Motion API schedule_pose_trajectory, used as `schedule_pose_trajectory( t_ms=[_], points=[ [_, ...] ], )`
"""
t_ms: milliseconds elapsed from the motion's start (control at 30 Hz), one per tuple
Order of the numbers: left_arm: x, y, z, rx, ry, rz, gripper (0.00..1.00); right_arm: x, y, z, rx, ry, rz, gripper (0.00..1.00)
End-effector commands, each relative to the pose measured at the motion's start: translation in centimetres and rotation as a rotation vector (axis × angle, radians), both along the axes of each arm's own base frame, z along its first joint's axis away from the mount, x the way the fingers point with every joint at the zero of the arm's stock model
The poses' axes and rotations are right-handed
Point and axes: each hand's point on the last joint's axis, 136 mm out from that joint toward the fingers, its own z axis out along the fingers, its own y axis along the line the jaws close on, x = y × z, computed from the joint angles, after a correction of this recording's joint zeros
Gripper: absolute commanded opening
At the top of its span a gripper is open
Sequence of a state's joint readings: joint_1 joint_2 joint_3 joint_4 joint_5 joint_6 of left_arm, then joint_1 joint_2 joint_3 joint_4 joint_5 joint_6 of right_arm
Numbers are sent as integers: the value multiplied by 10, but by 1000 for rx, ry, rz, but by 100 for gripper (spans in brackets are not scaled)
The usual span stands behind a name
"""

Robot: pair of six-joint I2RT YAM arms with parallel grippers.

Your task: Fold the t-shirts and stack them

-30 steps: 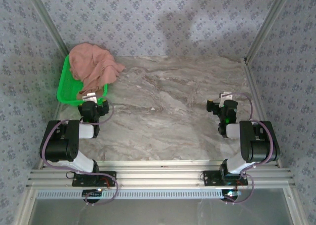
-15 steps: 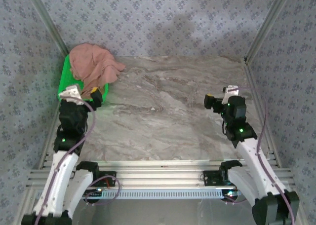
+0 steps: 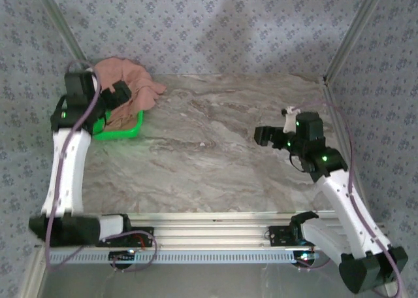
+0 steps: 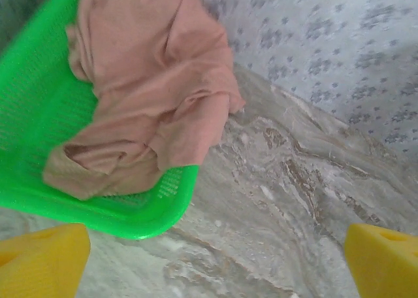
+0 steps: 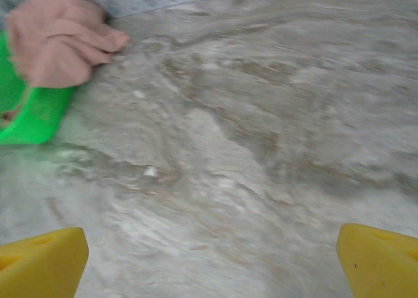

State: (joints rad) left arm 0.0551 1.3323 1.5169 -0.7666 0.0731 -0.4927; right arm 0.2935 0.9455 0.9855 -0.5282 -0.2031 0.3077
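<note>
The grey-brown marbled table point(image 3: 222, 161) carries 1 green perforated plastic basket point(image 3: 127, 132) at its far-left corner. A salmon-pink cotton t-shirt point(image 3: 140, 82) spills from it onto the tabletop.

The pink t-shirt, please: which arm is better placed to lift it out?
Left: the open left pincer hovers close to the t-shirt in the basket; the right pincer sits across the table.

Left tool point(image 3: 116, 94), right tool point(image 3: 277, 124): fully spread
</note>
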Motion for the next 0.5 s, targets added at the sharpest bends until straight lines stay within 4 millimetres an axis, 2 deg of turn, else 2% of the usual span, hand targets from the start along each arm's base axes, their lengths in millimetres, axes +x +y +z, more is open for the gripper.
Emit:
schedule_pose_trajectory(
  t_ms=[0, 100, 133, 200, 333, 467],
  points=[
    [12, 5, -48, -231, 218, 42, 100, -8, 41, 19, 71, 65, 131, 100],
    [47, 19, -65, -236, 271, 62, 99, -16, 75, 20, 51, 121, 230, 100],
    [56, 21, -73, -232, 289, 57, 99, -18, 85, 26, 51, 118, 256, 100],
    [70, 34, -99, -168, 351, 90, 97, -23, 103, 23, 42, 148, 292, 100],
    [77, 53, -159, -78, 531, 134, 96, -30, 117, 17, 34, 199, 302, 100],
    [88, 51, -197, -39, 597, 126, 96, -36, 115, 16, 21, 216, 301, 100]
  ],
)
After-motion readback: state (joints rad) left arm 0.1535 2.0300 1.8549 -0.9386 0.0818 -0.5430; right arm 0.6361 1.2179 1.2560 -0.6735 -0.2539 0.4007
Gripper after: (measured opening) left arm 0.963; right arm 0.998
